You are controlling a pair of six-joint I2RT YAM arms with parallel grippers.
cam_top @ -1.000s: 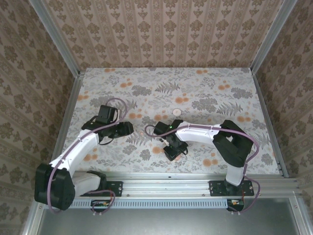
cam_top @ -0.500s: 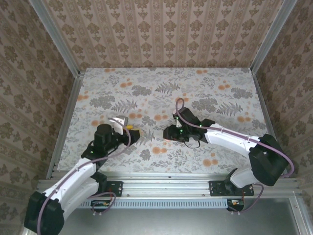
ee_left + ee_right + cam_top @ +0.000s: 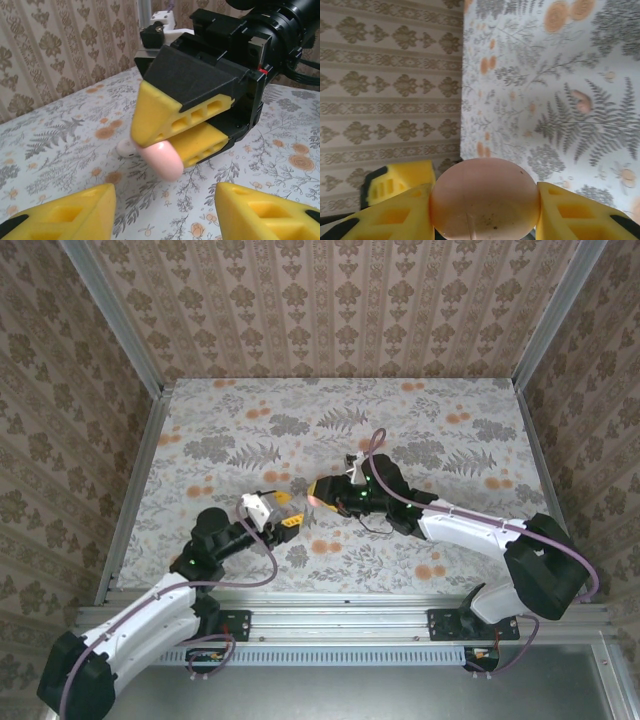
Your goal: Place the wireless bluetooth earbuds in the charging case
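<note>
Right gripper [image 3: 324, 492] is clamped on the charging case [image 3: 485, 200], one yellow finger on each side. It holds the case above the floral table covering [image 3: 430, 410], out toward the left gripper [image 3: 280, 518]. Judgement: this is a mid-air presentation, with the case held up and facing the other arm so that arm can work on it; the next step probably needs the lid opened, or a bud fetched. The left gripper hovers just short of the case, its fingers [image 3: 75, 215] spread wide with nothing between them. The wireless bluetooth earbud [image 3: 582, 101] lies on the covering well apart from the case, beside a printed fern frond, and is not yet picked up. In the left wrist view a pale rounded piece [image 3: 126, 148] sits on the table just behind the case; I cannot tell whether it is the same bud. Materials: the case is a smooth, glossy pink pebble, round from the flat side and lens-like edge-on. It has faint specks and a fine hairline mark low on its face, and I cannot tell whether the lid is open. The fingers are matte yellow wedges with cut-out ribs, probably printed plastic, on black mounts. The bud is tiny, rounded and pale pinkish. A glossy curved shell in a two-point pinch may rotate or slip.
</note>
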